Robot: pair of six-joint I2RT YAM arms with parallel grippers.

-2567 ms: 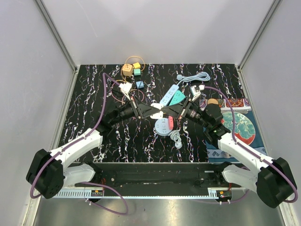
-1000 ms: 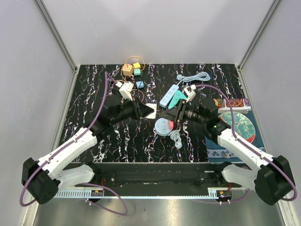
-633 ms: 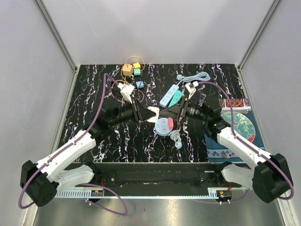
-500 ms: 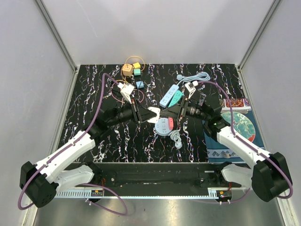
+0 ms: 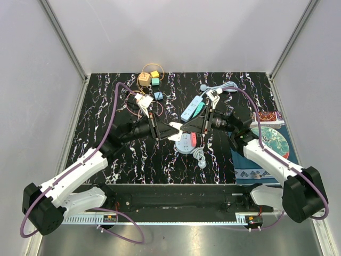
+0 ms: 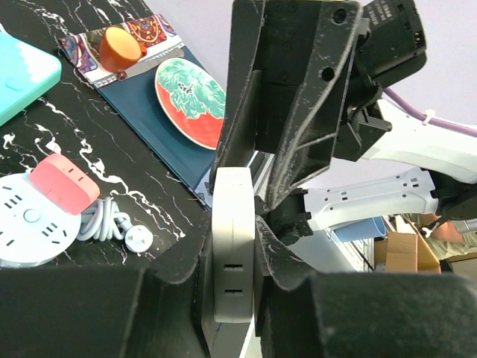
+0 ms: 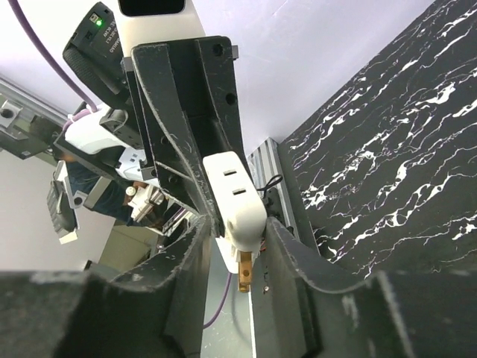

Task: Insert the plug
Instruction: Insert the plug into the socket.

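Clamped white plastic plug w/ brass prong mid-air in left end effector; straddled by right end effector, couldn't tell if gripping. Not yet inserted into round white socket hub on surface below.

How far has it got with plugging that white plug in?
Done: the white plug is up off the table, clamped in the left hand. Under way: the right hand sits around the same plug, its prongs bare; whether it grips yet is unclear. Left: pushing the plug into, presumably, the round socket lying on the table below, not yet reached.
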